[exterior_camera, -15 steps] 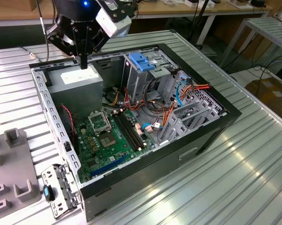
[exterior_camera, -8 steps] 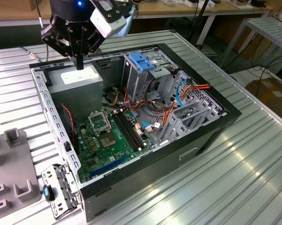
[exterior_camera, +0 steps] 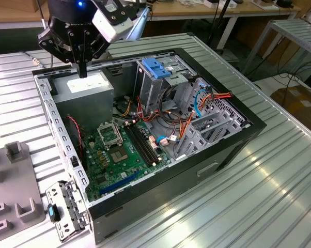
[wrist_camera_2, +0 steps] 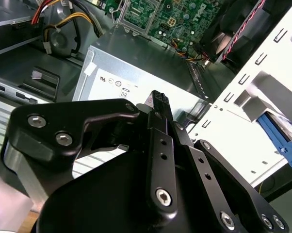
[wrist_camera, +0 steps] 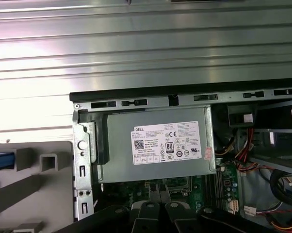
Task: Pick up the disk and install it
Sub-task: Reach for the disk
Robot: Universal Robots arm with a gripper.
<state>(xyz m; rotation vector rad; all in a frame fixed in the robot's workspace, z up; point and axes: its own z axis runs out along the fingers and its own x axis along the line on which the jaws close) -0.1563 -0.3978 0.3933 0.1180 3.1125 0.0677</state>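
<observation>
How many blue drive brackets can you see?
2. One bracket tops the drive cage inside the case; the other frames the disk by the fixture outside it. More may be hidden.

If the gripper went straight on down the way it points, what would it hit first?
Probably the grey power supply box; the gripper hangs directly above its white sticker, though the gap is unclear.
</observation>
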